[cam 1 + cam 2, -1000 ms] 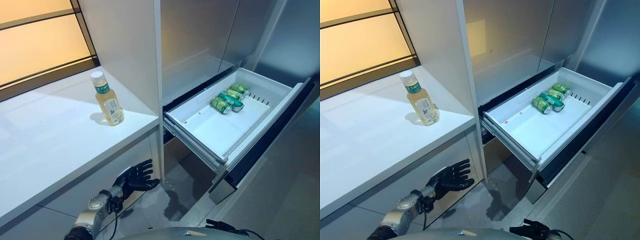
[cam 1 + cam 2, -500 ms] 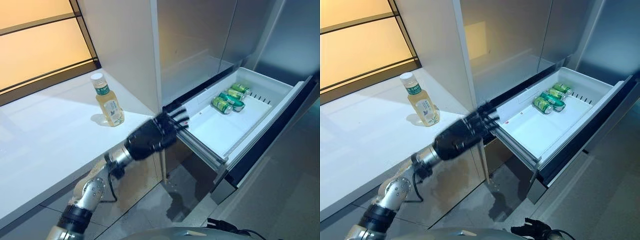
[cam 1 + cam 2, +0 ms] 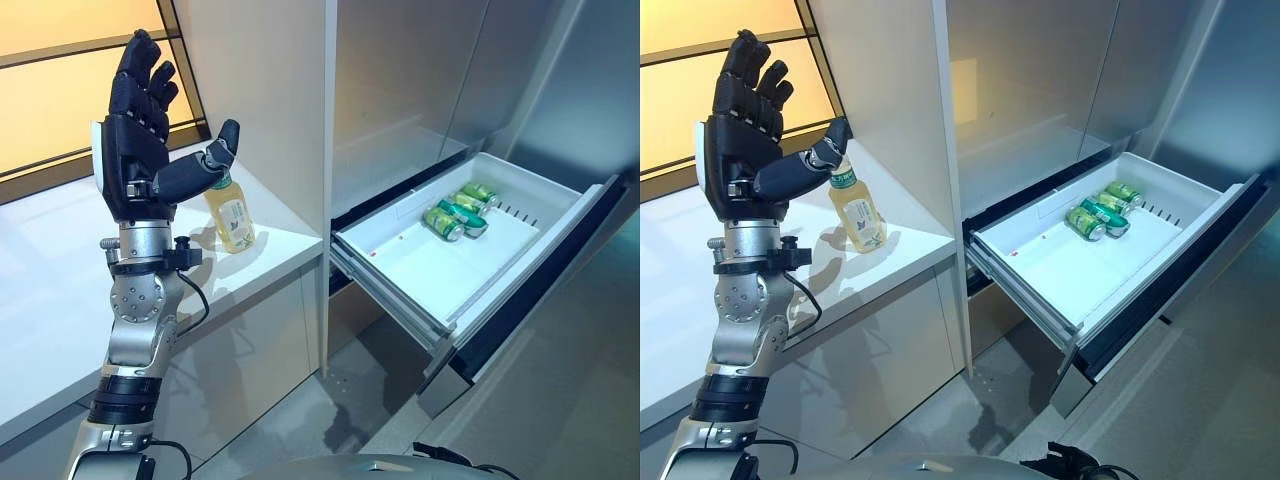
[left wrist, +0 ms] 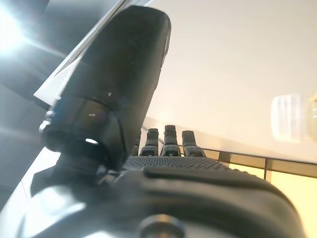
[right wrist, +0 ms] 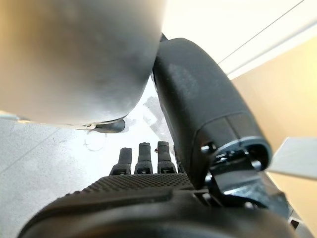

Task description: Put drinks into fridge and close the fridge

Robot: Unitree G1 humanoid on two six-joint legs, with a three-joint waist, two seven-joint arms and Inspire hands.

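A clear bottle of yellow drink (image 3: pixel 232 216) with a green label stands upright on the white counter (image 3: pixel 60 280), near its right end. My left hand (image 3: pixel 135 150) is raised above the counter just left of the bottle, fingers straight and thumb spread; the thumb tip covers the bottle's cap. The hand holds nothing and shows open in the left wrist view (image 4: pixel 198 198). The fridge drawer (image 3: pixel 400 292) is pulled out to the right, with green cans (image 3: pixel 455 212) lying at its far end. My right hand (image 5: pixel 143 198) hangs low with straight fingers, empty.
A tall white panel (image 3: pixel 270 90) separates the counter from the fridge's grey upper doors (image 3: pixel 410 80). A lit window (image 3: pixel 60 90) runs behind the counter. The open drawer's dark front (image 3: pixel 540 290) juts out over the grey floor (image 3: pixel 560 400).
My left hand has risen from below the counter's edge, past the drawer's corner, to above the counter beside the bottle. The bottle and cans have not moved.
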